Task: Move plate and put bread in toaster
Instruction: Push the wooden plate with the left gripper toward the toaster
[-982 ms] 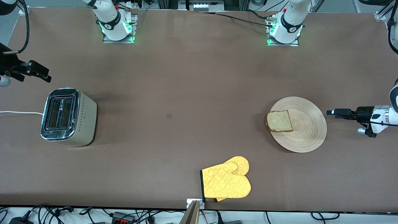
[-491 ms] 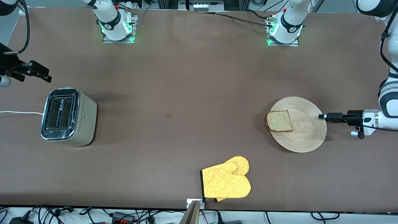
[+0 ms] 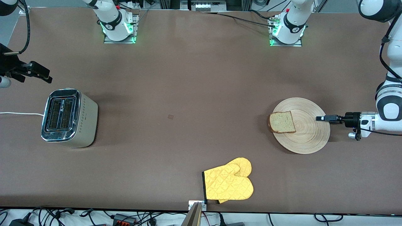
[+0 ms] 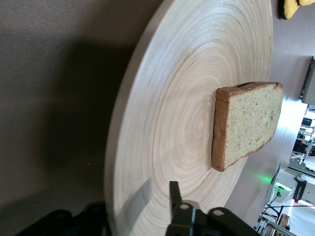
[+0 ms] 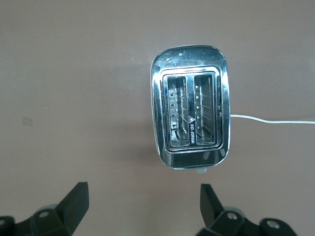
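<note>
The pale wooden plate lies toward the left arm's end of the table. The slice of bread lies flat on the plate's edge facing the toaster. My left gripper is open and straddles the plate's rim at the end away from the bread. In the left wrist view one finger hovers above the plate and the other is dark beside the rim, with the bread ahead. The toaster stands toward the right arm's end. My right gripper is open in the air, and in the right wrist view the toaster shows with both slots empty.
A yellow oven mitt lies near the table's front edge, nearer to the front camera than the plate. The toaster's white cord runs off the right arm's end of the table.
My left gripper has moved toward the plate, from off its edge to straddling the rim. The plate, the bread and the right arm have not moved.
</note>
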`<move>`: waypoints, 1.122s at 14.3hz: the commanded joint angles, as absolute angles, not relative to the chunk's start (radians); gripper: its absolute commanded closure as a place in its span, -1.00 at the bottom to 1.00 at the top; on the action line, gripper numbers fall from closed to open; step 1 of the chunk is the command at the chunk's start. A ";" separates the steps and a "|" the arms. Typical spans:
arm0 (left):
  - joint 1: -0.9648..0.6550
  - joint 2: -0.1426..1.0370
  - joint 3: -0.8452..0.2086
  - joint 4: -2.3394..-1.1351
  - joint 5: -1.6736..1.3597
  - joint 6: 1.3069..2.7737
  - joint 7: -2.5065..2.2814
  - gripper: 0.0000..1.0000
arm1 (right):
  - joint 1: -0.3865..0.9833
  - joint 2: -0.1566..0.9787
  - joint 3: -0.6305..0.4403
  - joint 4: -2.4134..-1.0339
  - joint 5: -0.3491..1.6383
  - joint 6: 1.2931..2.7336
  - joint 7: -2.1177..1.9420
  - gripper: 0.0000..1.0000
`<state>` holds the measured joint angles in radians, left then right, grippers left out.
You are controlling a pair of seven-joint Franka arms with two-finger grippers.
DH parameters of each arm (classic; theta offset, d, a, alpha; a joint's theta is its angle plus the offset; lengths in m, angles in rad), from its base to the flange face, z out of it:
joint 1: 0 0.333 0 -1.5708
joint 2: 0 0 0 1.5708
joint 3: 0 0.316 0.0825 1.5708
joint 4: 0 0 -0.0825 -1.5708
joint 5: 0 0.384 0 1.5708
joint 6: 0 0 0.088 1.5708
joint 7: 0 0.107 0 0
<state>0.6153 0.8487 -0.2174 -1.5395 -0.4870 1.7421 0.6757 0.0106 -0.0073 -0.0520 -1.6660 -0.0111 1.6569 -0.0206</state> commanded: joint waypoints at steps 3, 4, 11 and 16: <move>0.594 0.890 -0.230 -1.522 -0.616 1.665 0.680 0.99 | -0.002 -0.015 -0.041 -1.674 -0.020 1.660 -0.038 -1.00; 0.582 0.911 -0.230 -1.522 -0.673 1.636 0.677 0.99 | -0.002 -0.015 -0.041 -1.674 -0.020 1.658 -0.038 -1.00; 0.327 0.956 -0.230 -1.522 -0.915 1.605 0.652 0.99 | -0.003 -0.015 -0.041 -1.674 -0.020 1.658 -0.041 -1.00; 0.063 0.953 -0.229 -1.509 -1.103 1.681 0.666 0.99 | -0.003 -0.014 -0.043 -1.674 -0.018 1.660 -0.046 -1.00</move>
